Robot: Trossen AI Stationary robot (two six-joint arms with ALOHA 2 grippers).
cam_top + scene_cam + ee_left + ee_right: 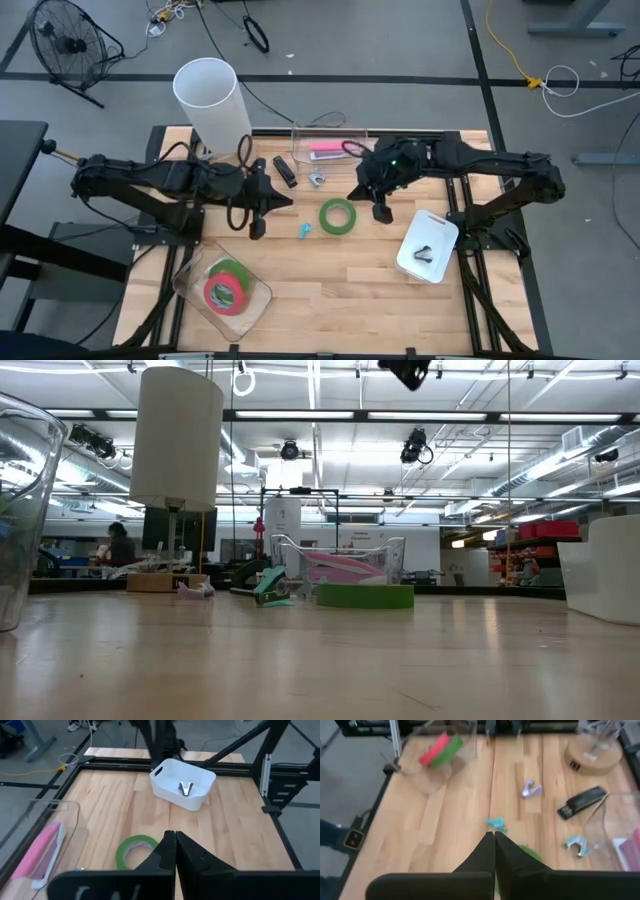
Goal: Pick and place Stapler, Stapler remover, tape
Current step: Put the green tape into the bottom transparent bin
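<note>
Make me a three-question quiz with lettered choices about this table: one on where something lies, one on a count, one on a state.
1. Where does the loose green tape roll lie?
A) stacked on other rolls
B) flat on the table, by itself
C) held in a gripper

2. How many tape rolls sit in the clear tub?
A) two
B) four
C) none

3. How are the left gripper's jaws?
A) shut on a stapler
B) wide open
C) shut, holding nothing

Answers:
1. B, since bare wood shows all round the roll.
2. A, since one green and one pink-red roll lie there.
3. C, since the left wrist view shows them meeting with nothing between.
</note>
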